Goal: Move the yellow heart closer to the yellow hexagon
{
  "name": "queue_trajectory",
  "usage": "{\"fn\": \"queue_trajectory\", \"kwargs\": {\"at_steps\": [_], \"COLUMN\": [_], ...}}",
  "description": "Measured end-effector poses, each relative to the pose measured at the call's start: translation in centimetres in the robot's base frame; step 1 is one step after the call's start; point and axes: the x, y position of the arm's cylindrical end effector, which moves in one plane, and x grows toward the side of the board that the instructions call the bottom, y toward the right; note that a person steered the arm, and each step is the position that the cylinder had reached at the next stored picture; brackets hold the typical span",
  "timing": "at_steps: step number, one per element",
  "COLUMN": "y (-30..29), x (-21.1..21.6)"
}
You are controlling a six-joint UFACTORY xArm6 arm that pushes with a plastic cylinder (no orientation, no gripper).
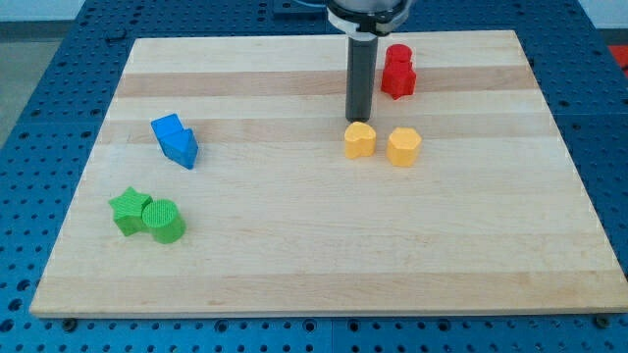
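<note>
My tip (358, 120), a bare rod w/ no pincer to open or clench, is sitting just above the yellow heart (359, 140), yellow hexagon (403, 146) lying near, lower right; off-centre push risks heart spinning away.

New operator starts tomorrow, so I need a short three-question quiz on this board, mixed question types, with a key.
1. True or false: my tip stands just above the yellow heart, on the side toward the view's top.
2. Multiple choice: which block lies right beside the yellow heart, on the view's right? A) blue block B) yellow hexagon C) green cylinder
3. Fill in: the green star and the green cylinder sit at the view's lower ____.

Key: 1 true; 2 B; 3 left.
</note>
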Motion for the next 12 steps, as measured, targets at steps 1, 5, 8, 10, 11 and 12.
{"fn": "queue_trajectory", "kwargs": {"at_steps": [1,5,8,10,11,12], "y": [-1.6,0.4,-4.4,-4.3,-3.8,-2.4], "x": [-0.5,3.6,2.8,5.3,5.3,5.4]}}
